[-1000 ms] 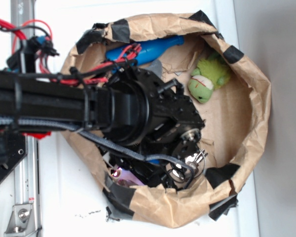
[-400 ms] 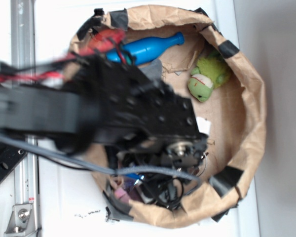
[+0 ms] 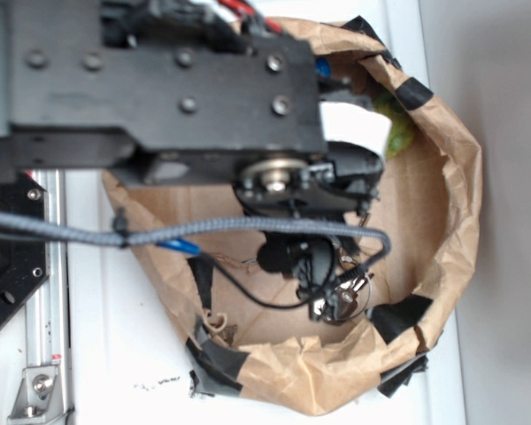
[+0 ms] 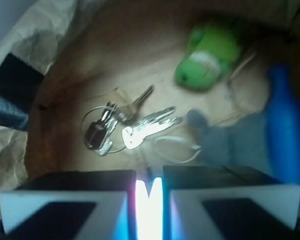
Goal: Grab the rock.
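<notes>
Crinkled brown paper bowl [image 3: 451,177] holds shiny metal keys [image 4: 125,131]; claw [image 4: 149,192] nearly clenched, empty.

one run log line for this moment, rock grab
tool: narrow gap between fingers, nothing visibly held | rock: not in view | below tool: keys | nearby: green plush, blue bottle | in paper bag

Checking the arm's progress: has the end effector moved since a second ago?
Yes. The end effector and arm swung toward the paper bag's taped top rim, now covering the blue bottle.
</notes>
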You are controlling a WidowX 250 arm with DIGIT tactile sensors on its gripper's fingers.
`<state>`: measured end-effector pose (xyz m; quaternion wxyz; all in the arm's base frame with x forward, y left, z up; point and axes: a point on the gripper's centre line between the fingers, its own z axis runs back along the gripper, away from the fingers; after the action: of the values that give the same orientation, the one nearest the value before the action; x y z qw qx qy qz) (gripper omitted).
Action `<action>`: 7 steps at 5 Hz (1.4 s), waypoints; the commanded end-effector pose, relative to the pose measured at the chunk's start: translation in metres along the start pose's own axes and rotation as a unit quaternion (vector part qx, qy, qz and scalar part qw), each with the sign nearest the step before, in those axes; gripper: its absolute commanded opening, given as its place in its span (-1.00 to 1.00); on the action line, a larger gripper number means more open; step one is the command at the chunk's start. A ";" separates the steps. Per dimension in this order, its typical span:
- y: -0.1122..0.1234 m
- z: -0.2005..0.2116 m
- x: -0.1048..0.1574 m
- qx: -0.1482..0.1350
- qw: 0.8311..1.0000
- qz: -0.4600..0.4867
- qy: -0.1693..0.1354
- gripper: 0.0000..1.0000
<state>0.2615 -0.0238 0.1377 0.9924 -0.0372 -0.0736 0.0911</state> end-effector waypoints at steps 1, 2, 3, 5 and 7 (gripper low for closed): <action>0.010 0.005 -0.008 -0.002 0.999 0.052 0.013 1.00; -0.006 -0.033 -0.023 -0.009 0.989 0.104 0.108 1.00; -0.027 -0.062 -0.047 0.017 0.970 0.132 0.205 1.00; -0.062 -0.073 -0.088 0.012 0.959 0.103 0.264 1.00; -0.078 -0.084 -0.104 0.003 0.943 0.113 0.314 1.00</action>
<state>0.2043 -0.1116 0.0302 0.9436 -0.0634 0.2505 0.2072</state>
